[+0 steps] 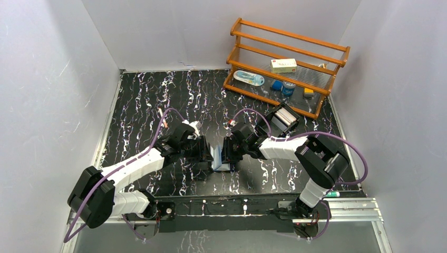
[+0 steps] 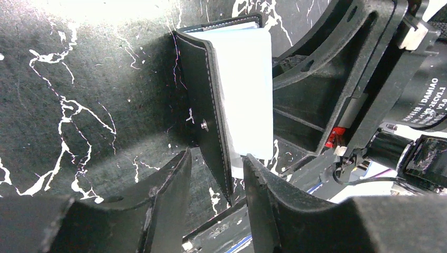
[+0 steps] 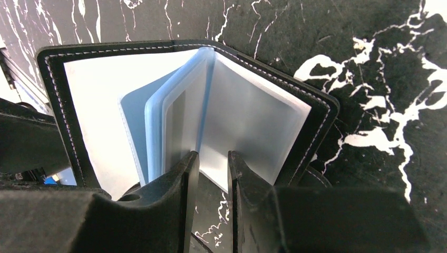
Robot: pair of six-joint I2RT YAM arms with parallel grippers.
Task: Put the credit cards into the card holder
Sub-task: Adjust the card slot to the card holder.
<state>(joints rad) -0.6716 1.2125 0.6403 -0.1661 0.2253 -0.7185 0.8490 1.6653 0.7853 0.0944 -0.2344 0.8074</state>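
Although most print was too small to read, one word was legible: "DAMIAO", in white on the black motor housing [image 2: 428, 97] of the right arm, seen from the left wrist; smaller characters beside it were not readable. Both arms reached inward and met at the middle of the marbled black table [image 1: 137, 105], forearms low, wrists turned toward each other. Between them stood the card holder [image 2: 203, 89], upright on its edge and open. The left gripper [image 2: 216, 156] had its fingers apart astride the lower edge of the black cover just below the snap stud [image 2: 204, 125], with a gap at the left finger. The right gripper [image 3: 213, 155] had its fingers only narrowly apart at the foot of the bluish clear sleeves [image 3: 248, 126]; whether they pinched a sleeve could not be told. Pale credit cards [image 1: 285, 116] stood close together in a black open box [image 1: 274, 112] by the wooden rack [image 1: 289, 39].
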